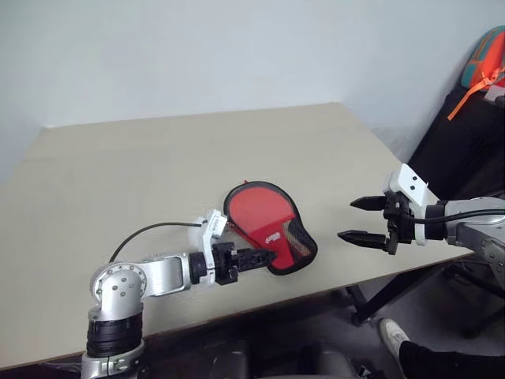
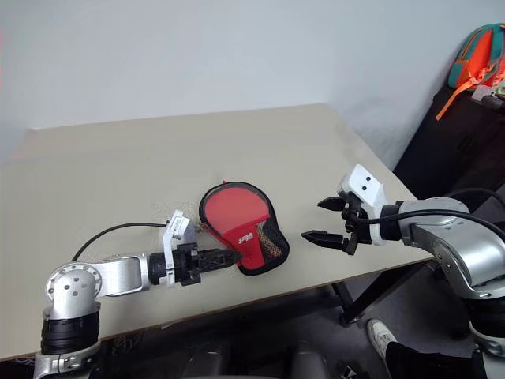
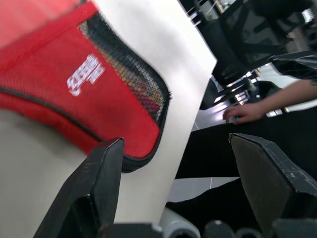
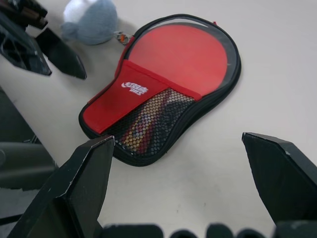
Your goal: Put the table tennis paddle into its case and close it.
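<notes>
The red case (image 1: 264, 221) lies flat on the beige table (image 1: 158, 166), its black zip edge closed all round. Its mesh pocket (image 4: 148, 119) faces up at the narrow end. The table tennis paddle is inside; its red face shows through the clear window and its handle through the mesh. My left gripper (image 1: 264, 257) sits low on the table at the case's narrow end, fingers (image 3: 99, 178) spread open with nothing between them and the case's corner just beyond one finger. My right gripper (image 1: 347, 219) hovers wide open to the right of the case, apart from it and pointing toward it.
The table's near edge runs just below the case, and its right edge (image 1: 410, 174) passes under my right gripper. Beyond it stand a black chair with an orange and teal bag (image 1: 485, 59). A person's hand (image 3: 245, 111) and shoe (image 1: 390, 335) show off the table.
</notes>
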Controlling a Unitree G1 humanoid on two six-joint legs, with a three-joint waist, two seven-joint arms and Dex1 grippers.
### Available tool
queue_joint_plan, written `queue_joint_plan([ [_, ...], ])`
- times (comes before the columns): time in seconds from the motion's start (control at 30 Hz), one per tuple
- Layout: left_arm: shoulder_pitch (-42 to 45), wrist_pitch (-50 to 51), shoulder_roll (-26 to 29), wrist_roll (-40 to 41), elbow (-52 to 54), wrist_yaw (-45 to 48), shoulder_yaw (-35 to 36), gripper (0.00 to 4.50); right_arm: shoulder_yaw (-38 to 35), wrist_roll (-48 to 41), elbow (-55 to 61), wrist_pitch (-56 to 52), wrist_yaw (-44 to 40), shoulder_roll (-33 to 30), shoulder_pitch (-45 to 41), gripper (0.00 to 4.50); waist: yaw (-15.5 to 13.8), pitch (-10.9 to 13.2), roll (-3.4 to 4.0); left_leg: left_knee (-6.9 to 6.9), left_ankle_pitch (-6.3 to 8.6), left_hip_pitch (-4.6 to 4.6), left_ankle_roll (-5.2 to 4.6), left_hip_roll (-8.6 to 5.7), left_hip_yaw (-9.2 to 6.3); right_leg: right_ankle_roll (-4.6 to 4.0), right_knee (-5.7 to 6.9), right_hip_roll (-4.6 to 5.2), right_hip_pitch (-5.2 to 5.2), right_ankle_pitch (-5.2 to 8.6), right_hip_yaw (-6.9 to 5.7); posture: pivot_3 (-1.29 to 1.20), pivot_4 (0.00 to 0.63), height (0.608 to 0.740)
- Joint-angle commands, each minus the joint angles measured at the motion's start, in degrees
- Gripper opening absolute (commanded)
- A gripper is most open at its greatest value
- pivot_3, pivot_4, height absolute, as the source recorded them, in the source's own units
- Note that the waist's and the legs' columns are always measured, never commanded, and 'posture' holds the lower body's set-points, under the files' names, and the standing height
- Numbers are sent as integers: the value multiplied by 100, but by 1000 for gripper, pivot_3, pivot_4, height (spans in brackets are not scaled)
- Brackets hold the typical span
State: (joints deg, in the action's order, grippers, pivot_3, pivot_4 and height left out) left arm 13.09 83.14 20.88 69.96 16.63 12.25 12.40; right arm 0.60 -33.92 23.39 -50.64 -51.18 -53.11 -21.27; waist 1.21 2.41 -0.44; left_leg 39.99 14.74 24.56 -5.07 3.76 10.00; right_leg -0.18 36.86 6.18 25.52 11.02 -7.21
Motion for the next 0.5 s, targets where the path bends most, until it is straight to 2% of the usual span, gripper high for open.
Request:
queue_joint_plan([
  [0.03, 123, 99, -101, 26, -147, -227, -49, 3597, -285, -139, 218, -63, 105, 47, -38, 4500, -1, 0, 0, 0, 0, 0, 0, -1, 0, 0, 0, 0, 0, 0, 0, 0, 0, 715],
  [0.27, -79, 169, -101, -191, -491, -233, -93, 3597, -441, -277, 406, -204, 308, 99, 93, 4500, 0, 0, 0, 0, 1, 0, 0, -1, 0, 0, 0, 2, 1, 0, -1, 0, 0, 715],
  [0.5, -64, 144, -327, -461, -845, -328, -144, 3597, -564, -406, 506, -322, 490, 132, 116, 4500, -27, -6, 10, -1, 2, -3, 0, -5, -9, -1, -6, 13, 1, 0, -10, 0, 0, 715],
])
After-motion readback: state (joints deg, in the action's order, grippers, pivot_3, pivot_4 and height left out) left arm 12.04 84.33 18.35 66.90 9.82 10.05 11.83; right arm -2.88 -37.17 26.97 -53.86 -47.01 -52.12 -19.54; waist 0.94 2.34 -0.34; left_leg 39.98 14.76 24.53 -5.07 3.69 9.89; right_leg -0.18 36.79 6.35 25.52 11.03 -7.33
